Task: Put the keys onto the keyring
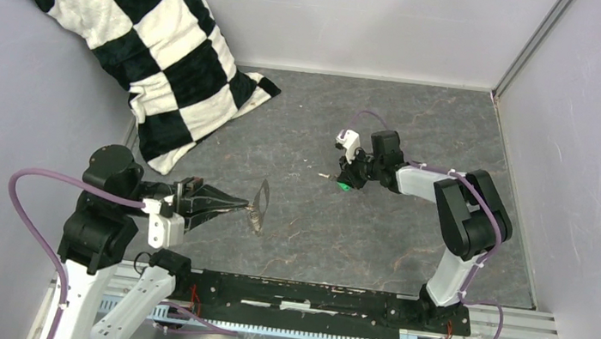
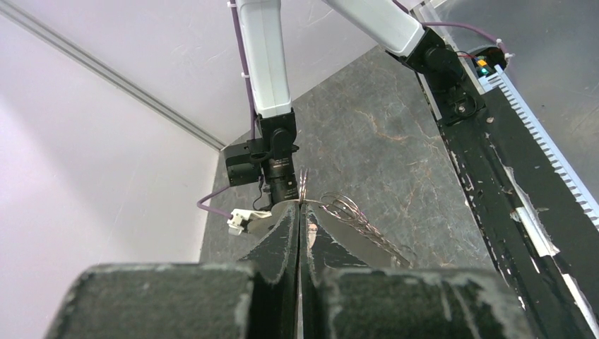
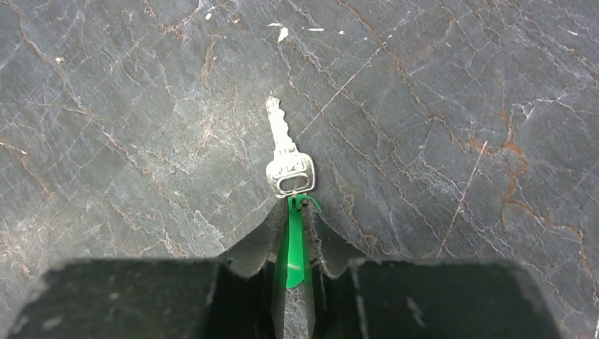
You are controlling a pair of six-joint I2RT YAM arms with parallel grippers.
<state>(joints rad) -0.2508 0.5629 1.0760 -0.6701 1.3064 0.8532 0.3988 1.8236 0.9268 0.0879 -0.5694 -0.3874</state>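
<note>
Left gripper (image 1: 246, 206): fingers (image 2: 282, 240) pressed together, pinching the large thin silvery wire keyring (image 1: 260, 203), held on edge over the dark marbled table (image 1: 410, 235), left of centre. Right gripper (image 1: 346, 180) is down at the small silver key with green plastic tag (image 3: 288, 159), which lies flat right of centre. Its fingers (image 3: 254, 244) flank the tag closely, clamp unclear. Black-and-white checkered pillow (image 1: 148, 47) in far left corner, well apart from both.

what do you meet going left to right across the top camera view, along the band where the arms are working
left arm's elbow → left tool → keyring → key with its green tag → right arm's elbow; the pillow and the right tool are left out, they overlap others
</note>
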